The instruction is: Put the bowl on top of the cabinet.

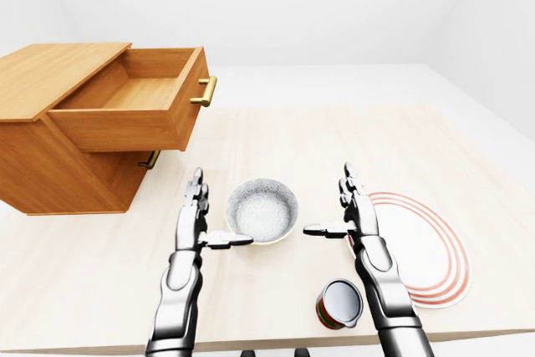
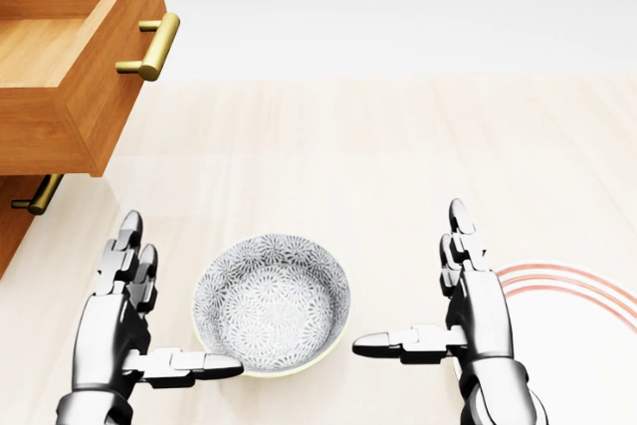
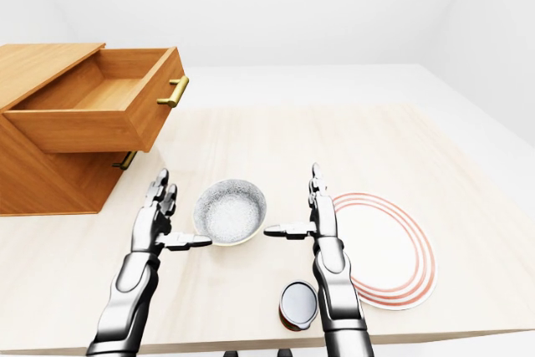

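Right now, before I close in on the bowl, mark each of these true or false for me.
1. The bowl sits between both open hands. True.
2. The left hand already grips the bowl. False: its fingers are spread beside it.
3. The cabinet top drawer is pulled open. True.
4. The bowl rests on the striped plate. False: it is on the table, left of the plate.
5. A can lies near the right hand arm. True.
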{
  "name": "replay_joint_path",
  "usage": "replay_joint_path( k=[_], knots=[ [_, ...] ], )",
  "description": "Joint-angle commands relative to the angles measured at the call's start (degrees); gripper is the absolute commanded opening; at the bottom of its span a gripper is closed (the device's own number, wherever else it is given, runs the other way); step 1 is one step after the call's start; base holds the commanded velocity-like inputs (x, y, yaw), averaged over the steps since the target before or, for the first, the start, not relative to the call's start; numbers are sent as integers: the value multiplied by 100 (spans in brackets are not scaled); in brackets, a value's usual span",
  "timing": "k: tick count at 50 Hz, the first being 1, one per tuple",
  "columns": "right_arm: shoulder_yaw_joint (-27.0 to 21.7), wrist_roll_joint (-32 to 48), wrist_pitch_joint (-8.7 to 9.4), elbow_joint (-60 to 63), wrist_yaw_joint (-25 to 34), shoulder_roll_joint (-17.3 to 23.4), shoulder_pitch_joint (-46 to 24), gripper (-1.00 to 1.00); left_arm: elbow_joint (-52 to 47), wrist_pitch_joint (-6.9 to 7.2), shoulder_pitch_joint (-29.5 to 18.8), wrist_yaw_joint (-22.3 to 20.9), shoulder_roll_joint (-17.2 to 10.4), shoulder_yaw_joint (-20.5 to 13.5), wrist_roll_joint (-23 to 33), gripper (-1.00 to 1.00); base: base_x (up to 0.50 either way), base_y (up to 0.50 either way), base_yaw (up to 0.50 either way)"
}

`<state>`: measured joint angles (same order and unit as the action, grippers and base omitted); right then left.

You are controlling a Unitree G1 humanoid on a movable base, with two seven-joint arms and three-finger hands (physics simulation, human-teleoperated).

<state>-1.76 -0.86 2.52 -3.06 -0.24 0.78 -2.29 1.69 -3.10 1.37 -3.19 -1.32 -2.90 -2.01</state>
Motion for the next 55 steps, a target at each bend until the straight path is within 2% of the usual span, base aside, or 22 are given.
replay_joint_path(
  k=[1, 2, 9, 16, 19, 22, 26, 27, 29, 32, 34, 37, 40, 42, 43, 55],
  knots=[
    [-29, -5, -56, -133, -48, 11, -55, 100, -172, -121, 81, -12, 5, 6, 64, 100, 0, 0, 0],
    [-28, -4, -67, -150, -51, 11, -58, 100, -149, -190, 86, 15, 5, 19, 130, 100, 0, 0, 0],
    [-20, 4, -61, -166, -72, 10, -63, 100, -476, -190, 384, 120, 34, 171, 555, 100, 0, 0, 0],
    [-6, 23, -59, -174, -87, 4, -66, 100, -304, -190, 609, 314, 49, 326, 1080, 100, 0, 0, 0],
    [-2, 31, -48, -151, -90, 4, -59, 100, -67, -190, 678, 570, 39, 392, 1481, 100, 0, 0, 0],
    [-9, 36, -56, -169, -93, 9, -61, 100, -194, -190, 822, 503, 22, 441, 1494, 100, 0, 0, 0],
    [-5, 36, -53, -153, -90, 6, -52, 100, -128, -190, 861, 692, 12, 427, 1778, 100, 0, 0, 0],
    [7, 48, -44, -127, -94, 1, -38, 100, -12, -190, 883, 907, 2, 427, 2068, 100, 0, 0, 0],
    [7, 50, -46, -126, -93, 1, -36, 100, 43, -190, 882, 979, 1, 426, 2160, 100, 0, 0, 0],
    [10, 59, -58, -157, -96, -2, -44, 100, 199, -190, 900, 1513, 8, 419, 2846, 100, 0, 0, 0],
    [13, 64, -61, -167, -96, -3, -45, 100, 106, -190, 951, 1583, 10, 461, 2999, 100, 0, 0, 0],
    [4, 55, -59, -163, -94, 1, -46, 100, 226, -190, 923, 1968, -18, 466, 3539, 100, 0, 0, 0],
    [3, 53, -78, -202, -94, 1, -64, 100, 487, -190, 854, 2655, -70, 445, 4310, 100, 0, 0, 0],
    [8, 56, -81, -201, -93, 0, -60, 100, 577, -190, 834, 2978, -107, 464, 4637, 100, 0, 0, 0],
    [11, 56, -76, -189, -92, -2, -54, 100, 633, -190, 810, 3319, -128, 456, 5030, 100, 0, 0, 0],
    [23, 67, -101, -246, -92, -7, -76, 100, 411, -190, 760, 3319, -301, 728, 6379, 100, 0, 0, 0]
  ],
)
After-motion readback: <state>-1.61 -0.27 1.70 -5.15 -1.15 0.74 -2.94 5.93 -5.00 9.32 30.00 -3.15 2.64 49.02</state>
